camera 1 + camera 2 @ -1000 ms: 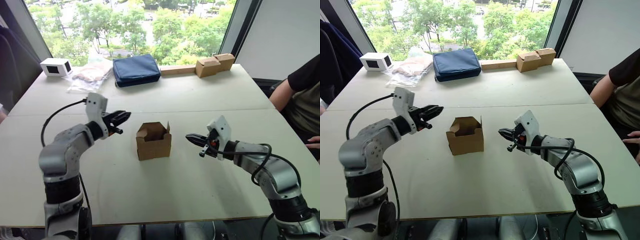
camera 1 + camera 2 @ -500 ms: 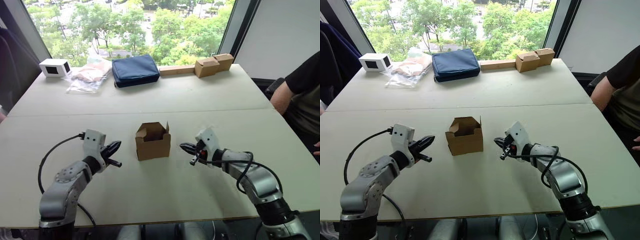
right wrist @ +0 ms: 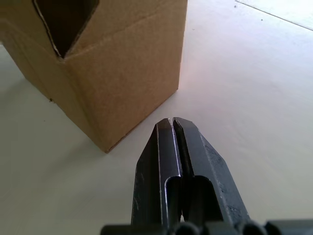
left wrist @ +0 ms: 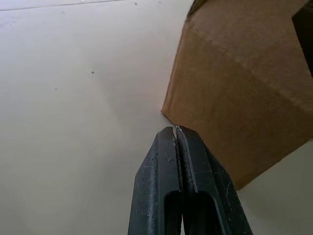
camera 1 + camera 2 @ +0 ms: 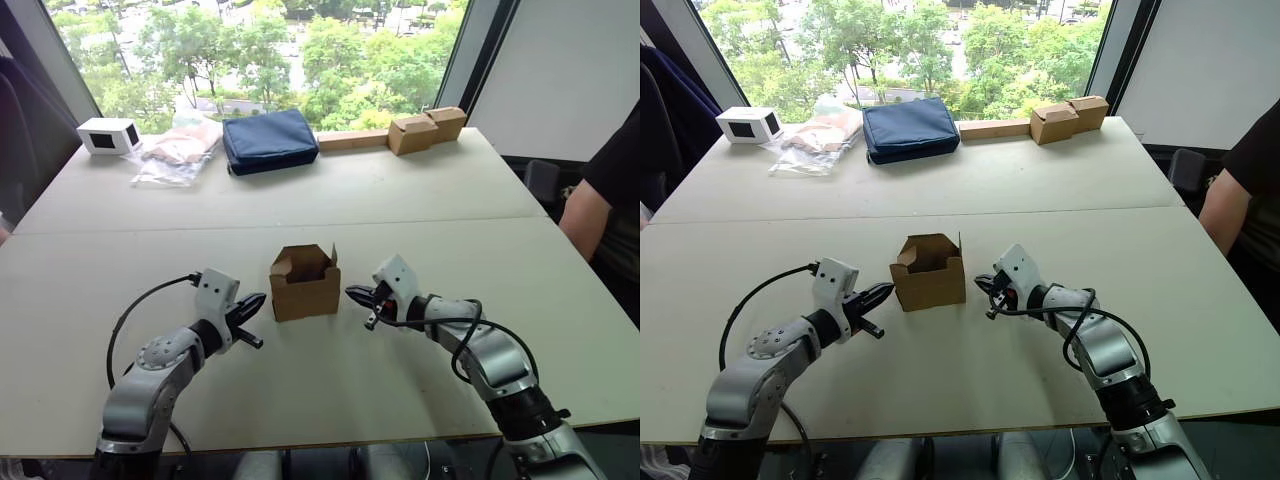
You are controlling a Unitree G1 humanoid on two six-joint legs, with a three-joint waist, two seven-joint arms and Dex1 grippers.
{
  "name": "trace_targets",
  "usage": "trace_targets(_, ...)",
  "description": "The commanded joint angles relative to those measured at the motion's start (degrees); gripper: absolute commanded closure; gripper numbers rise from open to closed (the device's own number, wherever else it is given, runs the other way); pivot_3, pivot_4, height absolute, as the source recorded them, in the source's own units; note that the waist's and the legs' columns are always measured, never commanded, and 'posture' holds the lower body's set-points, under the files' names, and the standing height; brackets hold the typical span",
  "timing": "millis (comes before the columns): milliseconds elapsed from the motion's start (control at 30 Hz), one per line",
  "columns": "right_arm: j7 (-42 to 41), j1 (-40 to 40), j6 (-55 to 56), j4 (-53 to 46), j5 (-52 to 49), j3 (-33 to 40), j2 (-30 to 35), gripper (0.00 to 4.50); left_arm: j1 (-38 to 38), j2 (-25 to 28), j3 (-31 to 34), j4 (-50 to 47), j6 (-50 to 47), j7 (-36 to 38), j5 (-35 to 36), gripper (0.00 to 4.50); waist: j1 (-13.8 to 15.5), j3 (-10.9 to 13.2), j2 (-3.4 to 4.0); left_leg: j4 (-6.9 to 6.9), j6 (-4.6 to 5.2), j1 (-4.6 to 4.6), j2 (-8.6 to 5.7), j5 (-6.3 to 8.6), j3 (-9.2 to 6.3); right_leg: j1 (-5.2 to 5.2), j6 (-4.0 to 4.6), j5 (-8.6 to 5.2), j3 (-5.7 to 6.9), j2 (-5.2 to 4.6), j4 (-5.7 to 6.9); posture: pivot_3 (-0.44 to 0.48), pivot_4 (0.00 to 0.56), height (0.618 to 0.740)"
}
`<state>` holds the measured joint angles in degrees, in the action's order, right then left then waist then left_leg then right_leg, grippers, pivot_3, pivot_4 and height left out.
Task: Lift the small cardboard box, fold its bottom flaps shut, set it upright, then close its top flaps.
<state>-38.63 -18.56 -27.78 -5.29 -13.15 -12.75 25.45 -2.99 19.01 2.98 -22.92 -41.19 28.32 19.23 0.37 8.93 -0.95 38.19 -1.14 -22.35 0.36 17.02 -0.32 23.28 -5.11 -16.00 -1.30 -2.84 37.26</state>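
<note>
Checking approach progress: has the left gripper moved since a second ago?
Yes. The left gripper has dropped and closed in on the small cardboard box, jaws shut, now just beside its lower left corner.

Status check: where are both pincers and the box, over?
Both pincers shut, left and right flanking the small cardboard box, neither touching. Box upright on table, top open. Nothing in the way.

The small cardboard box [image 5: 305, 283] is plain brown with no print. Both grippers, the left gripper [image 5: 251, 305] and the right gripper [image 5: 357, 295], have black fingers. The table [image 5: 330, 380] is creamy white. At 12 o'clock lies a dark blue bag [image 5: 270, 140]. At 10 o'clock is a white box [image 5: 111, 133] with a dark window. At 1 o'clock sit two joined brown boxes [image 5: 428, 128].
</note>
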Motion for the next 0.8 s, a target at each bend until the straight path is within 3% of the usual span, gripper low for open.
trace_targets(33, -1.7, 0.1, -0.1, -2.6, -0.6, -0.1, -0.2, 4.50, -0.3, 0.3, -1.3, -4.0, -2.1, 1.2, 3.3, 4.45, 0.0, 0.0, 0.00, 0.00, 0.00, 0.00, 0.00, 0.00, 0.00, 0.00, 0.00, 0.00, 0.00, 0.00, 0.00, 0.000, 0.150, 0.740)
trace_targets(800, -4.0, 8.5, -7.7, -13.7, -3.6, 3.5, 4.5, 4.50, 0.6, 2.8, -6.6, -3.5, -2.7, 2.6, 4.4, 4.45, 0.1, 0.0, 0.01, -0.01, 0.01, 0.02, 0.01, 0.01, -0.01, -0.06, 0.01, -0.01, 0.01, 0.01, -0.09, 0.000, 0.150, 0.740)
